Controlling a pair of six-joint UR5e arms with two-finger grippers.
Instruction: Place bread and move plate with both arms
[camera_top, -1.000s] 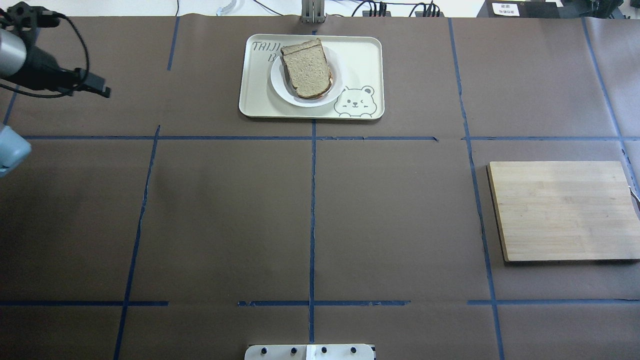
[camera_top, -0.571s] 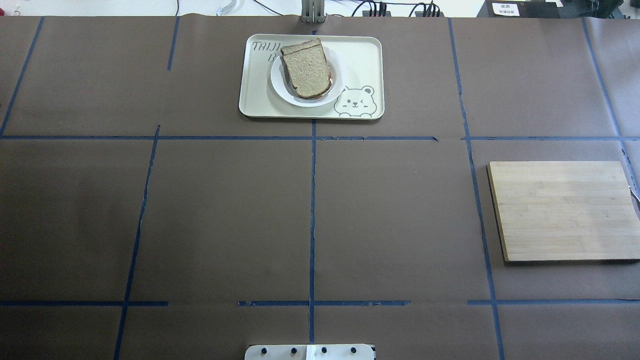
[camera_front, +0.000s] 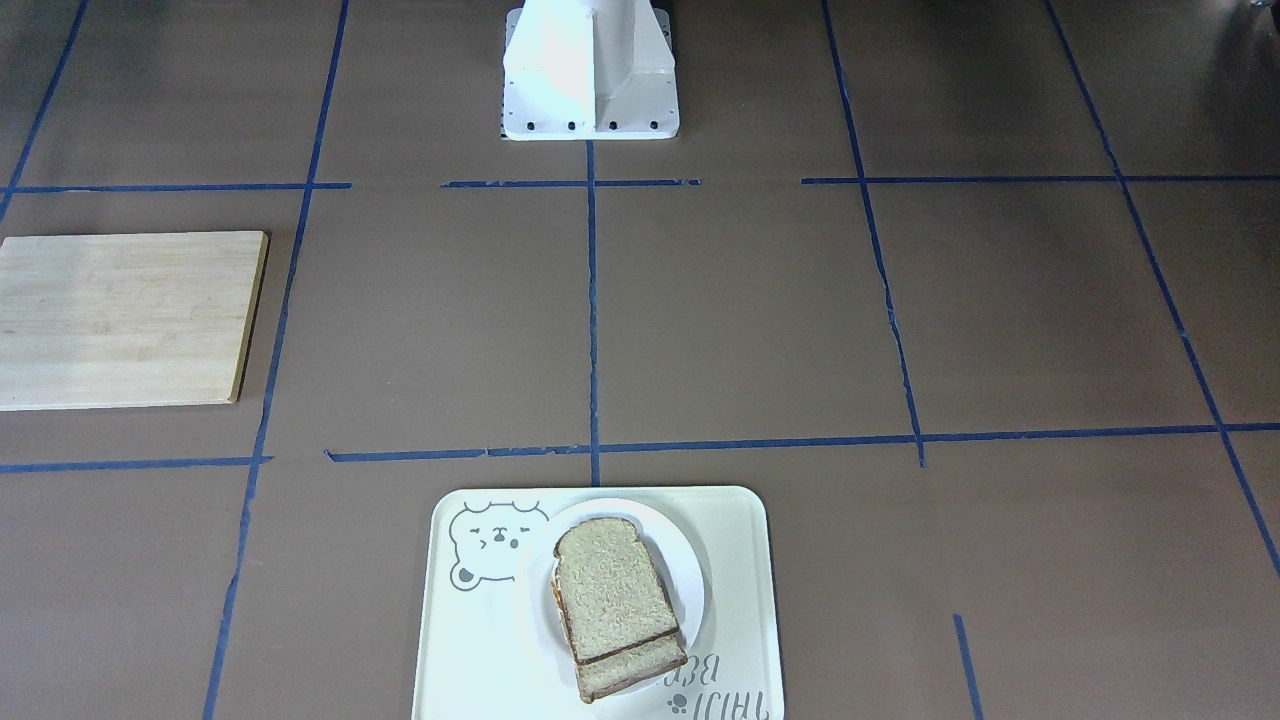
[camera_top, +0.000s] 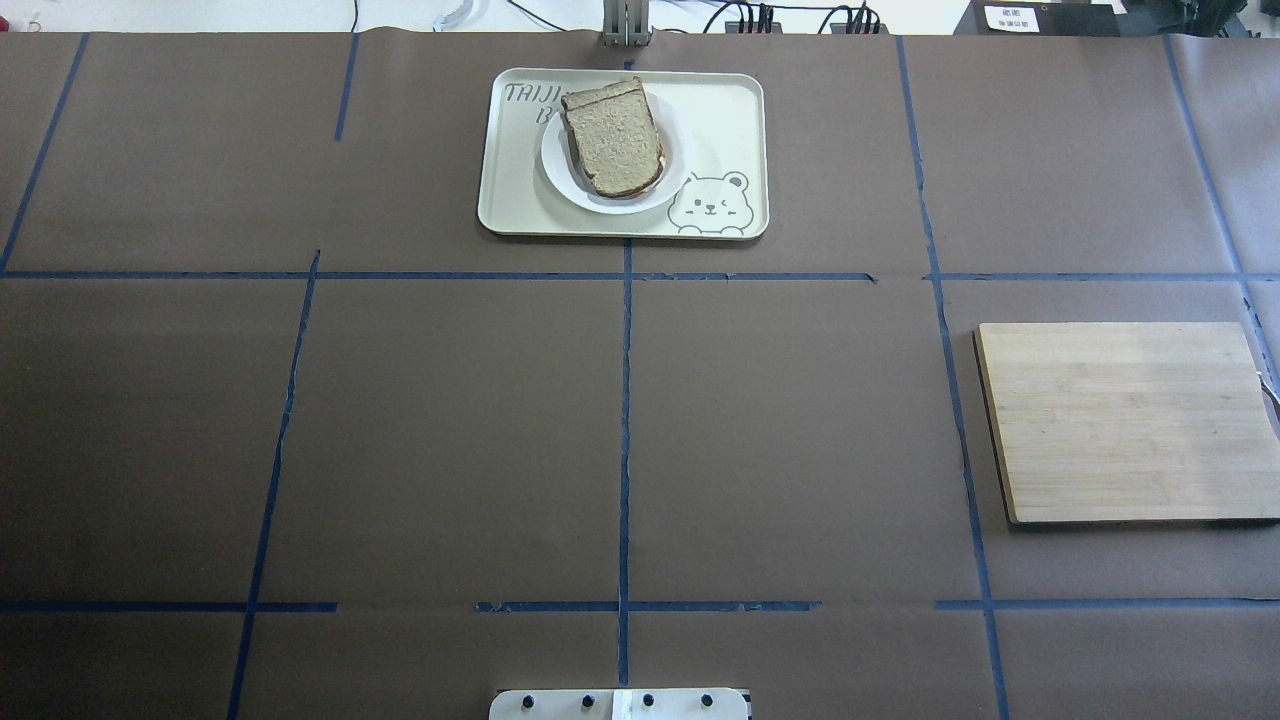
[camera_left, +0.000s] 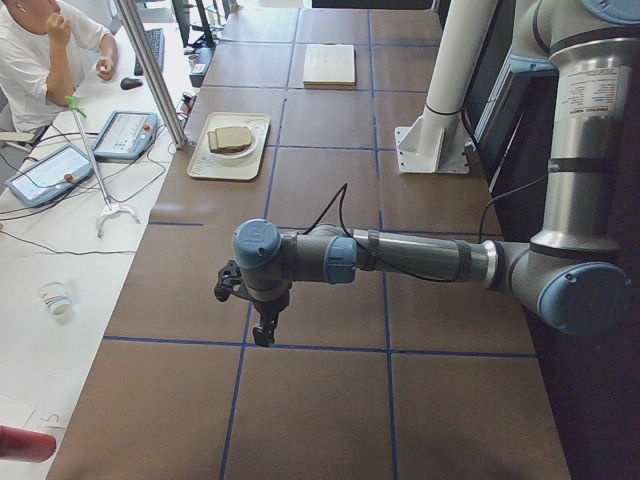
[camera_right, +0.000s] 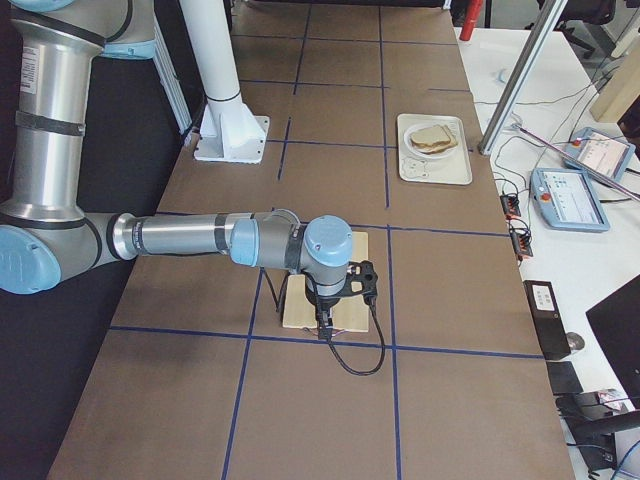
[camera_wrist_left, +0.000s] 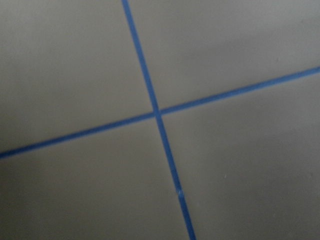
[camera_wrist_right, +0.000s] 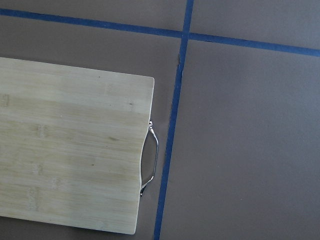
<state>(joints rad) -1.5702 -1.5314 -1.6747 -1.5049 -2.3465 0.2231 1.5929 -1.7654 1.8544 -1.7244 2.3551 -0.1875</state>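
Note:
The bread (camera_top: 612, 135), a speckled wholemeal slice with a dark crust, lies on top of another slice on the small white plate (camera_top: 558, 168). The plate sits on the cream bear tray (camera_top: 725, 110) at the table's far middle. In the front-facing view the bread (camera_front: 610, 585) and plate (camera_front: 692, 585) are at the bottom. My left gripper (camera_left: 264, 333) shows only in the exterior left view, pointing down over the table's left end, far from the tray. My right gripper (camera_right: 322, 328) shows only in the exterior right view, above the cutting board. I cannot tell whether either is open or shut.
A bamboo cutting board (camera_top: 1125, 420) with a metal handle (camera_wrist_right: 151, 160) lies at the table's right side. The white pedestal base (camera_front: 590, 90) stands at the near middle edge. Blue tape lines cross the brown table. An operator sits beyond the far edge.
The left arm, at the overhead view's left edge one second ago, has moved out of that view. Bread, plate, tray and board have not moved.

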